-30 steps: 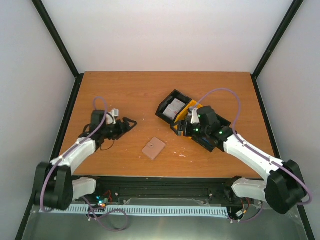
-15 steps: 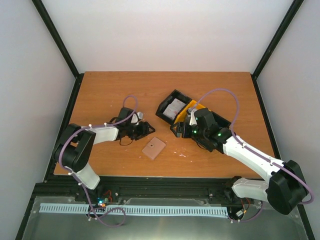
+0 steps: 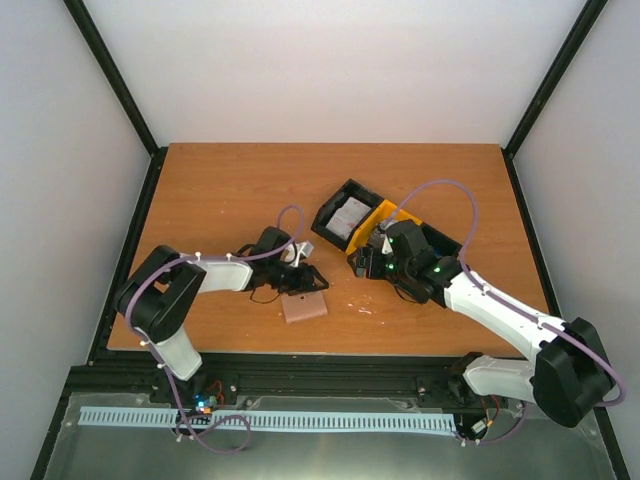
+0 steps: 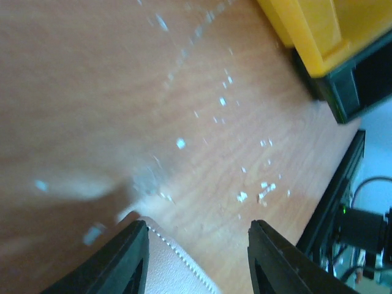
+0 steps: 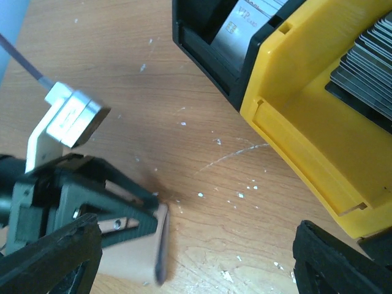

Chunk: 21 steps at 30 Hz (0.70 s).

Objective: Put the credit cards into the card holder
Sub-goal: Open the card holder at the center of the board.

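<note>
The tan-pink card holder (image 3: 305,309) lies closed on the table near the front edge. My left gripper (image 3: 312,282) is down at its far edge. In the left wrist view a stitched corner of the card holder (image 4: 168,269) sits between the fingers, against the left finger (image 4: 125,260), with bare table showing before the other; the left gripper (image 4: 199,260) is open at a narrowed gap. My right gripper (image 3: 362,262) hovers open and empty beside the bins. The credit cards show as a white stack (image 3: 348,215) in a black bin and a dark grey stack (image 5: 367,67) in the yellow bin.
A black bin (image 3: 330,210), a yellow bin (image 3: 383,215) and a second black bin (image 3: 445,248) stand in a diagonal row right of centre, partly under the right arm. White flecks dot the wood. The table's front rail (image 4: 340,190) is close in front of the holder.
The left arm has swung right across the table to the card holder and its jaws have narrowed. The holder has turned and slid slightly toward the front edge. The right gripper has barely shifted.
</note>
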Each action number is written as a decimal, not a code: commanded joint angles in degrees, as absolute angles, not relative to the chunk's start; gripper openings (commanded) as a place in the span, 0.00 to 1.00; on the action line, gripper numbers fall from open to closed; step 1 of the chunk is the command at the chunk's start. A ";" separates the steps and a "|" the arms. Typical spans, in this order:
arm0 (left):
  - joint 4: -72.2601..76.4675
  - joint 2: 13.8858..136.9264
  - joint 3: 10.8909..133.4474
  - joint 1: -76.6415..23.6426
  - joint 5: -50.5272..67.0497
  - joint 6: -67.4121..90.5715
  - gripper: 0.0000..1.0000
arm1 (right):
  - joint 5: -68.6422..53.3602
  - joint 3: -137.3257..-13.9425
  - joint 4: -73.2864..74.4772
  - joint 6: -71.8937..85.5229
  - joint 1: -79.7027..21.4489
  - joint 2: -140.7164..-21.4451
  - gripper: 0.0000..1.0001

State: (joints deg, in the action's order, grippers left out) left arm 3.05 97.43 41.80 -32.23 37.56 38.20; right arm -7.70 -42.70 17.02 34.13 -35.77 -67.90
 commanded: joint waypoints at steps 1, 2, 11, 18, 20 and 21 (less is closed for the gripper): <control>1.64 94.96 39.30 -35.66 42.16 33.62 0.46 | -7.36 -44.66 17.99 34.19 -36.37 -70.49 0.84; 1.45 94.50 38.74 -36.19 42.71 33.24 0.46 | -7.94 -44.91 18.01 34.26 -36.43 -71.35 0.84; 2.09 79.38 29.78 -37.27 40.28 38.12 0.39 | -8.79 -48.06 16.39 34.23 -42.20 -79.19 0.77; -5.85 58.52 22.33 -37.27 25.74 50.73 0.59 | -7.51 -51.60 13.77 34.05 -48.08 -86.63 0.75; -10.40 54.64 20.21 -37.18 20.89 54.98 0.59 | -6.67 -53.67 14.16 33.66 -50.47 -89.87 0.74; -12.52 53.10 19.50 -37.15 18.89 56.54 0.60 | -6.02 -54.62 14.36 33.38 -51.59 -91.54 0.73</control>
